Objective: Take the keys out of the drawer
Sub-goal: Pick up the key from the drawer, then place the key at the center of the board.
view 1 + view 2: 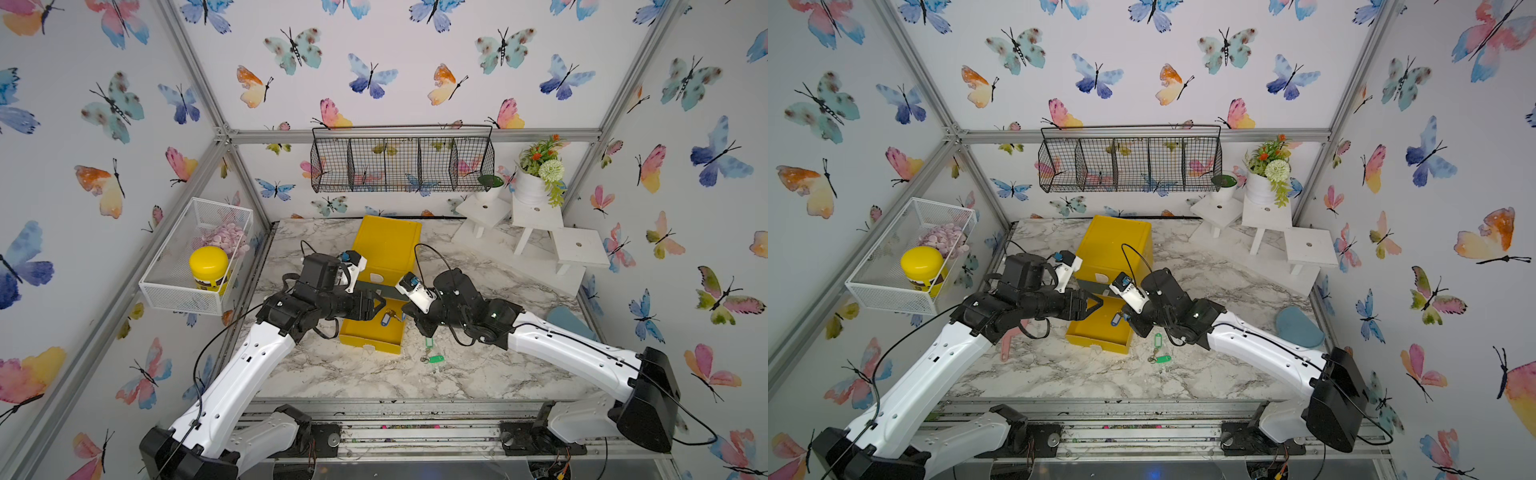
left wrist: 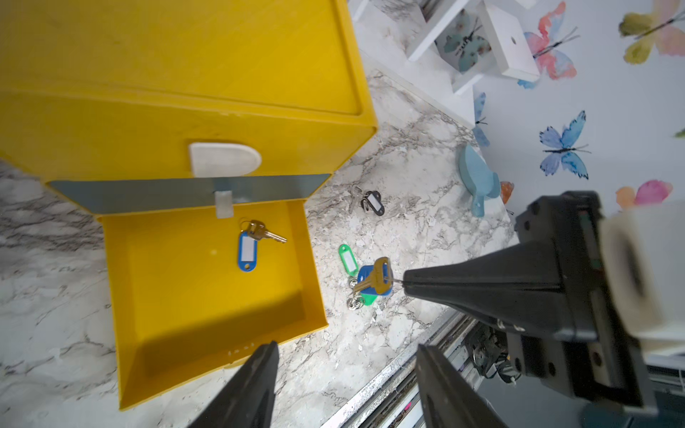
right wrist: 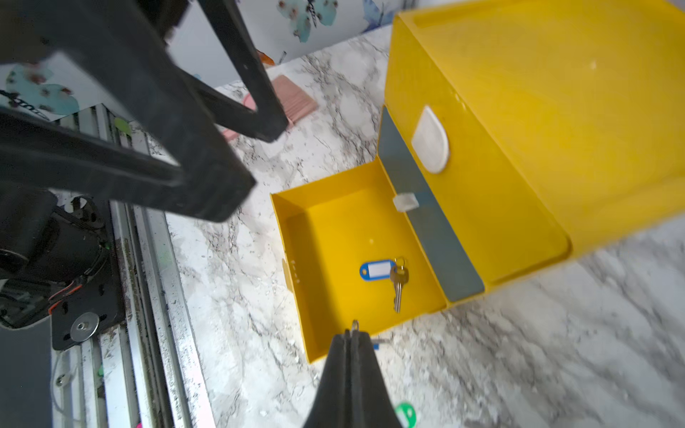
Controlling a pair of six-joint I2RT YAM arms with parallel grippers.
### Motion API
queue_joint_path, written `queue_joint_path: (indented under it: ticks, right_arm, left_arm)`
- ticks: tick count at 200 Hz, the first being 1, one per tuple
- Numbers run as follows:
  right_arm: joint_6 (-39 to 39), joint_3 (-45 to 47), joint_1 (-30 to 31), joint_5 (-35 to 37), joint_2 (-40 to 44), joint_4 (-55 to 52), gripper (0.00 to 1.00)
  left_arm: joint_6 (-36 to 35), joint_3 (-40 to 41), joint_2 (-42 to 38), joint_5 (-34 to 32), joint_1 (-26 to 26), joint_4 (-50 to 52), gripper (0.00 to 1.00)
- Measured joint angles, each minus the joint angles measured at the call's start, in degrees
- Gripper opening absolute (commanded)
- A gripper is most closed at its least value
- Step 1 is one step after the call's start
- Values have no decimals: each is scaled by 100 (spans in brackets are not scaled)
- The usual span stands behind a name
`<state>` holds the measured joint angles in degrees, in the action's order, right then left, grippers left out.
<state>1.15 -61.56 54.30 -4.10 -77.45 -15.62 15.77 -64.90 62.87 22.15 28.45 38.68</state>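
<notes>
The yellow drawer point(image 1: 370, 347) point(image 2: 207, 315) stands pulled out of its yellow box point(image 1: 388, 241). One bunch of keys with a blue tag point(image 2: 247, 252) point(image 3: 378, 269) point(image 1: 385, 321) lies inside it. My right gripper point(image 2: 406, 283) point(image 3: 352, 335) is shut on the ring of another bunch, a brass key with a blue tag point(image 2: 376, 279), which hangs above the table just beside the drawer's right wall. Green-tagged keys point(image 1: 434, 358) point(image 2: 348, 257) and a black-tagged key point(image 2: 374, 203) lie on the marble. My left gripper point(image 2: 347, 346) point(image 1: 1096, 307) is open and empty above the drawer's left front.
A pink brush point(image 3: 296, 102) lies left of the drawer under my left arm. A blue oval dish point(image 1: 569, 322) sits at the right edge. White stools point(image 1: 536, 216) and a flower pot point(image 1: 536, 183) fill the back right. A white wire basket point(image 1: 195, 257) hangs on the left wall.
</notes>
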Motion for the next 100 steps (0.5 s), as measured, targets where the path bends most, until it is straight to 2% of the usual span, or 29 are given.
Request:
queue_joint_path:
  ticks: [22, 100]
  right_arm:
    - [769, 409, -26, 367, 299, -162, 2]
    - [3550, 1458, -417, 1611, 660, -697, 2]
  left_arm:
    - [-144, -4, 85, -92, 142, -225, 65]
    - [-494, -282, 275, -208, 166, -262, 65]
